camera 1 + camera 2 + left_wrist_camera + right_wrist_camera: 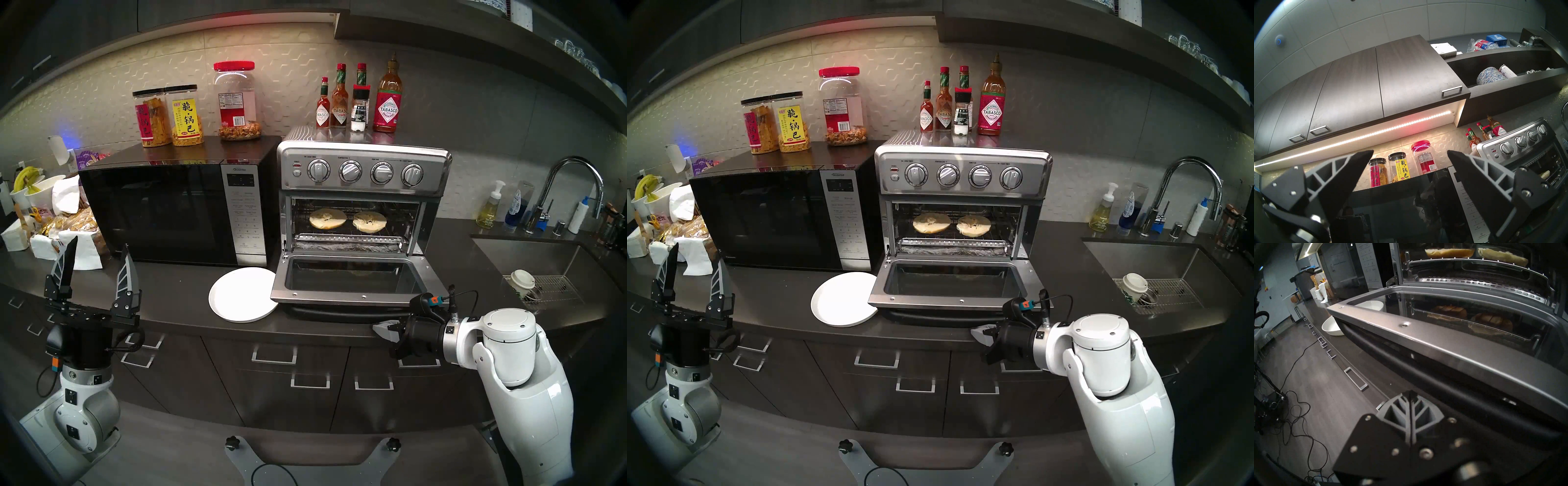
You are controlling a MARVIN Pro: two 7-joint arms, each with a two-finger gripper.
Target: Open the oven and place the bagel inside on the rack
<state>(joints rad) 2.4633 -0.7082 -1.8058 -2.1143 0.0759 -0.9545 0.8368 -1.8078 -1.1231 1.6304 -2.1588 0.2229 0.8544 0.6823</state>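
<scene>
The stainless oven [363, 169] stands with its glass door [353, 275] dropped flat open. Both bagel halves [327, 218] [369, 221] lie cut face up, side by side on the wire rack [349, 232] inside. The right wrist view catches them from below [1449, 252] above the foil-lined tray. My left gripper [100, 242] points upward at the counter's left, open and empty, far from the oven. My right gripper [383, 331] is shut on nothing, its fingertips [1410, 394] just in front of and below the door's black bar handle [1423, 375].
An empty white plate [242, 295] sits left of the open door, partly under its corner. A black microwave [176, 210] with snack jars on top stands left of the oven. Sauce bottles [386, 98] top the oven. A sink [543, 268] holding a cup lies at right.
</scene>
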